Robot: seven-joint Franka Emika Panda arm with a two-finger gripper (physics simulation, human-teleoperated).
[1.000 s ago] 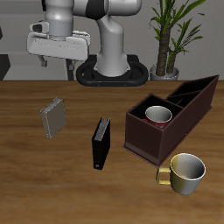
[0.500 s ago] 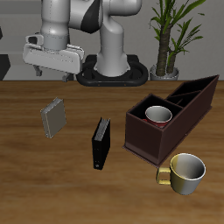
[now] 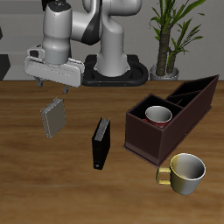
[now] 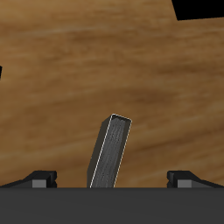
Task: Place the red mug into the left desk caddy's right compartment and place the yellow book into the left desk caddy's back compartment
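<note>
The yellow book [image 3: 54, 117], small and greyish-tan, stands on edge on the table and also shows in the wrist view as the book [image 4: 109, 150]. My gripper [image 3: 54, 87] hangs just above it, open, with nothing between its fingers [image 4: 41, 178]. The book lies between the finger lines but well below them. The red mug [image 3: 158, 115] sits upright inside the large square right compartment of the left desk caddy [image 3: 175, 131], a dark maroon-brown box. Its taller slanted end is farther back.
A black book [image 3: 101, 143] stands on edge between the yellow book and the caddy. A yellow-cream mug [image 3: 181, 171] stands in front of the caddy near the table's front edge. A potted plant [image 3: 166, 39] stands behind the caddy.
The gripper has come down and slightly forward, from high near the table's back to just above the yellow book. Nothing on the table has moved.
</note>
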